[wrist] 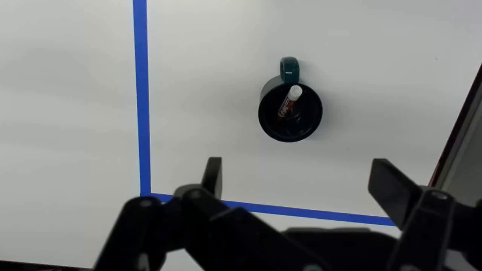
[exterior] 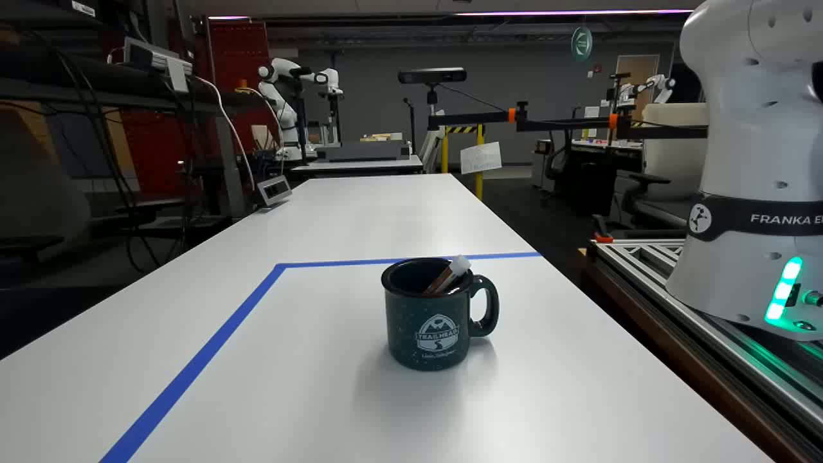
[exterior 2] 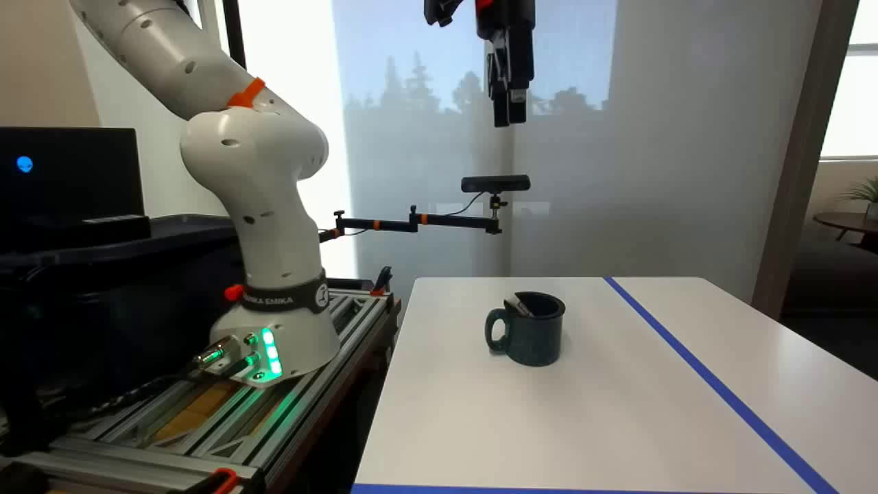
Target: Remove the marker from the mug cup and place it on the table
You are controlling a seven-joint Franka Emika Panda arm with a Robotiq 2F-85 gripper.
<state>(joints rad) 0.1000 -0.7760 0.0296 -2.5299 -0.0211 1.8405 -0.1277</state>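
The dark green mug cup [exterior: 411, 334] stands upright on the white table [exterior: 289, 386] and shows in both exterior views [exterior 2: 538, 343]. The marker [exterior: 443, 278] leans inside it, its white end sticking up at the rim beside the handle; its lower part is hidden in the mug. In the wrist view, the marker [wrist: 288, 103] shows a white end and a brown-red label inside the mug cup [wrist: 290, 138]. My gripper [wrist: 296, 163] is open and empty. In an exterior view, the gripper [exterior 2: 509, 113] hangs pointing down, high above the table and the mug.
Blue tape [wrist: 143, 113] marks lines on the table around the mug's area. The arm's base [exterior 2: 281, 343] stands on a metal frame [exterior 2: 206, 439] along the table's handle-side edge. A camera on a black bar [exterior 2: 495, 184] stands beyond the table.
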